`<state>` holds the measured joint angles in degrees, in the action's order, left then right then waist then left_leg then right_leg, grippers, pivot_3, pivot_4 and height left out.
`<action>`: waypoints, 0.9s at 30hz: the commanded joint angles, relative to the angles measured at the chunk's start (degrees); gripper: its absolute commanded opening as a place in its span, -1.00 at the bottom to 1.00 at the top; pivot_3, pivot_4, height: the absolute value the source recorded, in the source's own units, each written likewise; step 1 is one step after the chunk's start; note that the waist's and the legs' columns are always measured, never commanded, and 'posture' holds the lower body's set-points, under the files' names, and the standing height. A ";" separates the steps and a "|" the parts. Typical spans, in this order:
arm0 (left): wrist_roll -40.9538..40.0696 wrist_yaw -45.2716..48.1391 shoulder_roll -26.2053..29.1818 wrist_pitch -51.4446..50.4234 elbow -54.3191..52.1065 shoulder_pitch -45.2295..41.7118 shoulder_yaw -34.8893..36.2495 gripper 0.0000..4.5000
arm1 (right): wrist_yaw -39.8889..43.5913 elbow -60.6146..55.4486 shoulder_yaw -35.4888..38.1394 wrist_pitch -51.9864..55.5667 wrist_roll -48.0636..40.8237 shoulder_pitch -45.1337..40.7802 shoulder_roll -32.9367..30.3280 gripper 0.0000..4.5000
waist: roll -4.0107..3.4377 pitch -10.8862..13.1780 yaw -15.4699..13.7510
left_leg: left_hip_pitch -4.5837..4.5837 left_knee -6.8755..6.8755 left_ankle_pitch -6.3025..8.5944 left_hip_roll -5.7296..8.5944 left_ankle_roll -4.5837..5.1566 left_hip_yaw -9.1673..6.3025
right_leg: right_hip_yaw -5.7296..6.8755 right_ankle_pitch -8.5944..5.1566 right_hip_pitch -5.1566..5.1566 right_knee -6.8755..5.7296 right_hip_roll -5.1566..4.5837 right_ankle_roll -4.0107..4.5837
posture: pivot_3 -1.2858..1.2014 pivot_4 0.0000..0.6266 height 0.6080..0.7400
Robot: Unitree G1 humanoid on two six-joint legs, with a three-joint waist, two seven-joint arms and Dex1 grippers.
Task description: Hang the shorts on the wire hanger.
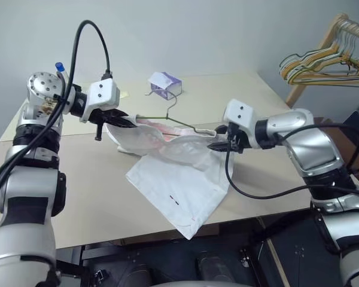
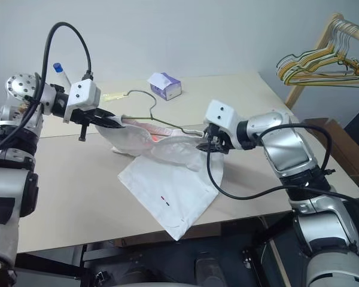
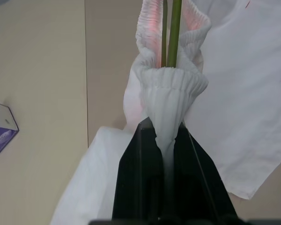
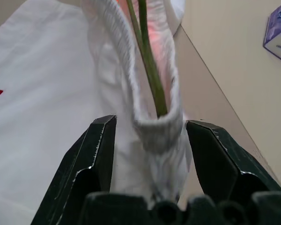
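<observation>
The left gripper (image 3: 163, 154) is clenched on a pinch of the gathered waistband of the shorts (image 1: 179, 179), while the right gripper (image 4: 150, 140) has its jaws spread, standing either side of the other end of the waistband without pressing it. In the head views, the shorts hang stretched between the two grippers above the table (image 1: 78, 179), their lower part spread flat on the tabletop with a small dark mark showing. The wire hanger (image 1: 167, 116) runs inside the waistband, its hook poking up toward a tissue box (image 1: 165, 85). In the left wrist view the hanger's green wires enter the bunched waistband. In the right wrist view the wire's corner sits inside the waistband loop between the fingers (image 4: 96, 154).
</observation>
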<state>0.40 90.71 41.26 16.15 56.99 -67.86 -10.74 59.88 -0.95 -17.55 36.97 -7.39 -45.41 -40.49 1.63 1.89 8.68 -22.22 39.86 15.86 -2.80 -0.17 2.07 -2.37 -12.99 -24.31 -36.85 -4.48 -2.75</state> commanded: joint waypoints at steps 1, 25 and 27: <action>-0.30 -0.13 0.87 -0.01 -1.20 -1.52 1.49 -1.00 | -0.40 -1.91 0.86 -2.06 1.25 1.10 -0.99 0.26 | 0.00 0.00 0.08 | 0.04 0.00 0.00 0.00 0.00 0.00 | -0.01 0.00 0.02 0.02 0.00 0.00 | -0.04 -1.00 1.00; 1.93 -4.39 -0.17 0.00 -1.18 0.34 1.79 -1.00 | 1.57 -1.85 4.23 9.30 -0.65 -11.46 -0.75 -0.98 | -0.05 0.03 0.01 | 0.05 -0.01 0.00 0.00 0.00 0.00 | -0.02 0.00 -0.01 -0.09 0.01 0.00 | -0.04 -1.00 1.00; 1.27 -5.42 -1.09 -0.86 -1.28 0.35 2.33 -1.00 | 2.42 -3.23 3.73 10.77 -1.64 -13.84 -0.37 -0.98 | -0.05 0.03 -0.09 | 0.03 -0.01 0.00 -0.01 0.00 -0.02 | 0.00 0.00 -0.01 -0.08 0.01 0.00 | -0.04 -1.00 1.00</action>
<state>2.54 86.60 40.19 15.91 57.00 -66.65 -9.88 61.55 -1.74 -15.08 46.68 -7.80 -57.63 -40.78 1.58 1.92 8.59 -22.19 39.86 15.86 -2.81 -0.17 2.05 -2.36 -13.00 -24.31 -36.93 -4.47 -2.75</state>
